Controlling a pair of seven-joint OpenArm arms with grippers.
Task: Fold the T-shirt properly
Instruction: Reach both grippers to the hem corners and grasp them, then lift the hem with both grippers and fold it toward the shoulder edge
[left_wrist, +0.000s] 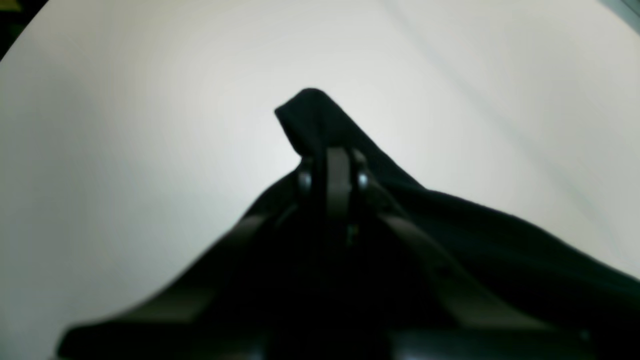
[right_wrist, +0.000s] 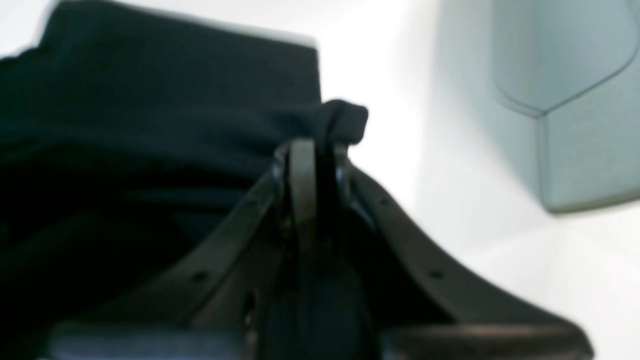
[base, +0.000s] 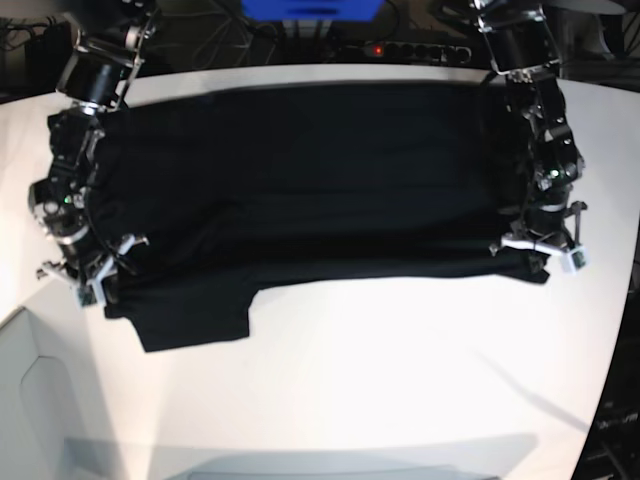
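- Base view shows the T-shirt (base: 300, 170), big and black, spread wide across the white counter (base: 400, 370).
- It fills the counter from about 9 o'clock over to 3 o'clock, and up toward 12 o'clock.
- One flap of the cloth, maybe a sleeve, hangs lower than the rest at about 8 o'clock.
- The right tool (base: 92, 272) sits at the 9 o'clock edge of the cloth in this view.
- The left tool (base: 537, 245) sits at the 3 o'clock edge of the cloth.
- In the left wrist view, the left tool (left_wrist: 338, 165) has its jaws pressed tight together on a bit of the T-shirt (left_wrist: 500, 240).
- A small black peak of cloth pokes up past the tips, toward 12 o'clock.
- The rest of that cloth runs down toward 4 o'clock, with the pale counter (left_wrist: 125, 150) behind it.
- In the right wrist view, the right tool (right_wrist: 312, 155) is also squeezed tight on an edge of the T-shirt (right_wrist: 175, 90).
- A little fold of cloth sticks out above its tips.
- Most of the black cloth there lies toward 9 and 10 o'clock.
- A pale grey-green shape (right_wrist: 575, 100) shows at about 2 o'clock; I cannot tell what it is.
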